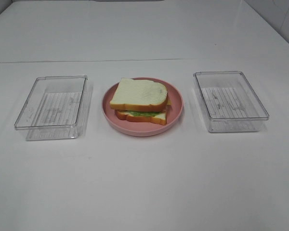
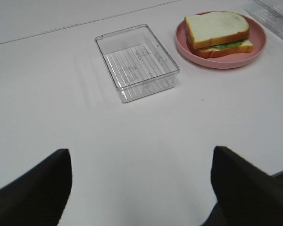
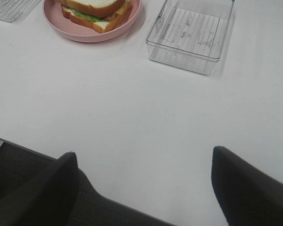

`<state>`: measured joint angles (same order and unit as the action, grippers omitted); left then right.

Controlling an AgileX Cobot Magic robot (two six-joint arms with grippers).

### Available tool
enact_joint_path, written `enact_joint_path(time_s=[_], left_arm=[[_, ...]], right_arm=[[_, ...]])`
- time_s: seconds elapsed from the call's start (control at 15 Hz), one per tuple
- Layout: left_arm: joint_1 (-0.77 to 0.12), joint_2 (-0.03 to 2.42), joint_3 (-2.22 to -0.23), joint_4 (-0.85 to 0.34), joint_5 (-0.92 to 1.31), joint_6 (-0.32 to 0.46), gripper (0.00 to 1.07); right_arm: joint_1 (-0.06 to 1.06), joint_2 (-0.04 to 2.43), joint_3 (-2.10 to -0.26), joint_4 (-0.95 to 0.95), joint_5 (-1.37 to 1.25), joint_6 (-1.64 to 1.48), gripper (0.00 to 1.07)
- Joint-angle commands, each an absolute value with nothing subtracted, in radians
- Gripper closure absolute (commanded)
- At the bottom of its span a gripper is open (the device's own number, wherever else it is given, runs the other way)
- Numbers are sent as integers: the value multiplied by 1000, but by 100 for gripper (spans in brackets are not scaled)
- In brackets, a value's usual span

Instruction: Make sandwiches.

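One stacked sandwich (image 1: 139,101) sits on a round pink plate (image 1: 176,111) at the table's middle: white bread with orange-brown crust on top, green lettuce and a lower slice beneath. The left wrist view shows the sandwich (image 2: 218,30) far from my left gripper (image 2: 141,186), whose dark fingers stand wide apart over bare table. In the right wrist view the sandwich (image 3: 96,9) lies far from my right gripper (image 3: 144,188), also open with nothing between its fingers. Neither gripper appears in the exterior high view.
Two clear plastic boxes flank the plate, both empty: one on the left (image 1: 53,107) and one on the right (image 1: 229,101). The white table's near edge shows beside my right gripper, with dark floor (image 3: 19,179) below it.
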<state>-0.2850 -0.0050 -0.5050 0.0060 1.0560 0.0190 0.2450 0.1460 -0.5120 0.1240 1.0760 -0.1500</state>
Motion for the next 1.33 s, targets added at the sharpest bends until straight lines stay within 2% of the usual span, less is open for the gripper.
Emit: enact_joint_path(time_s=[0.07, 0.53, 0.6, 0.67, 0.73, 0.93, 1.33], left_arm=[[-287, -26, -499, 0, 1046, 20, 29], [-264, -27, -499, 0, 1046, 20, 29], [-231, -27, -499, 0, 1046, 20, 29], [-133, -27, -499, 0, 1046, 20, 29], [-74, -27, -499, 0, 1046, 20, 29], [19, -27, -499, 0, 1046, 20, 29], [27, -31, -499, 0, 1046, 20, 29]], right_arm=[[245, 138, -508, 118, 1065, -139, 33], [224, 137, -508, 123, 1065, -139, 33], [192, 137, -508, 128, 1065, -139, 33], [111, 137, -508, 129, 1065, -139, 33], [75, 135, -508, 129, 1065, -139, 33], [7, 88, -508, 129, 1064, -139, 33], [-11, -20, -508, 137, 1063, -139, 33]])
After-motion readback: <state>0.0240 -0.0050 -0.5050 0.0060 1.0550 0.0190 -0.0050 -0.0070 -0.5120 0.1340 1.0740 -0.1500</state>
